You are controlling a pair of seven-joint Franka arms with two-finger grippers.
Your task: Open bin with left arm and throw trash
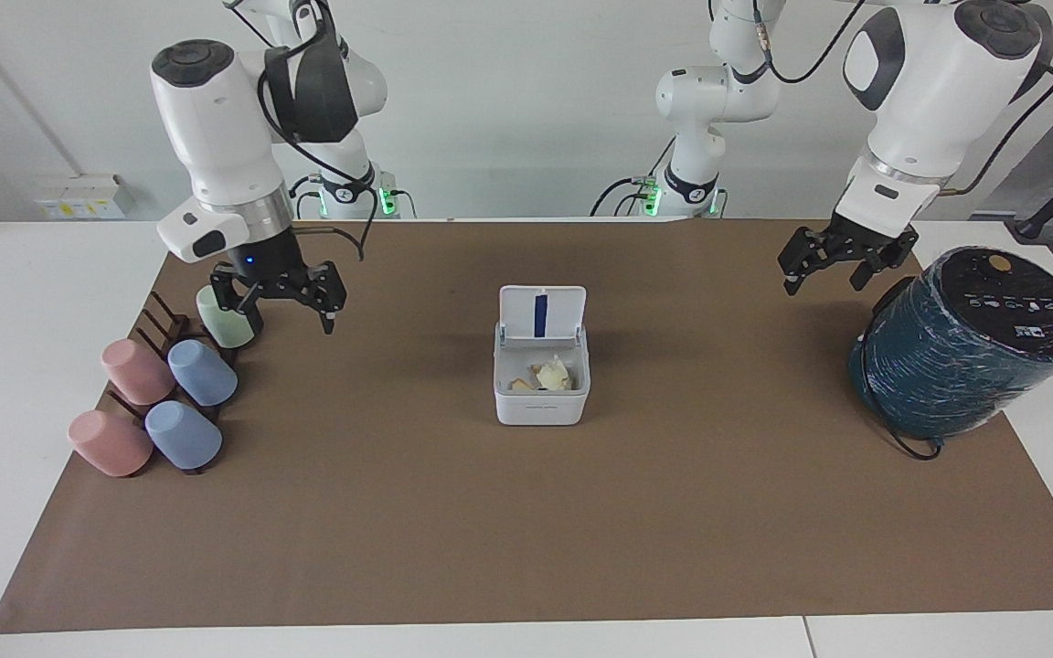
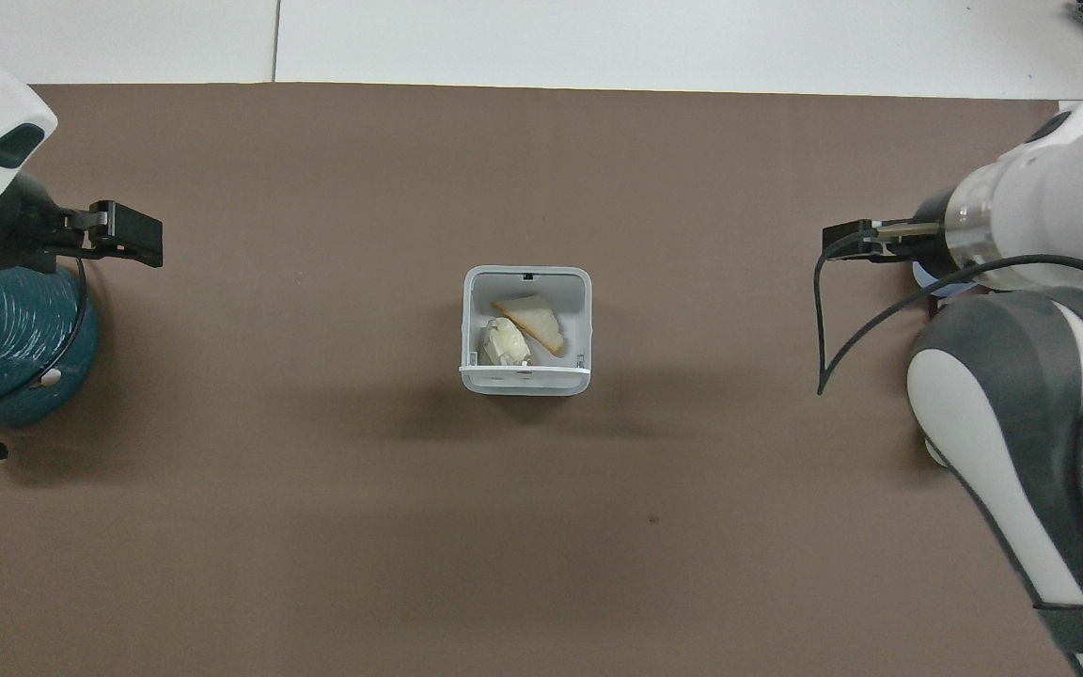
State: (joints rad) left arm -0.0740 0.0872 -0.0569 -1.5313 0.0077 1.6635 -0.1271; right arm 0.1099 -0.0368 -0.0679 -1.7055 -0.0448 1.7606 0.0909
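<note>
bright even light, sharp focus, soft faint shadows
</note>
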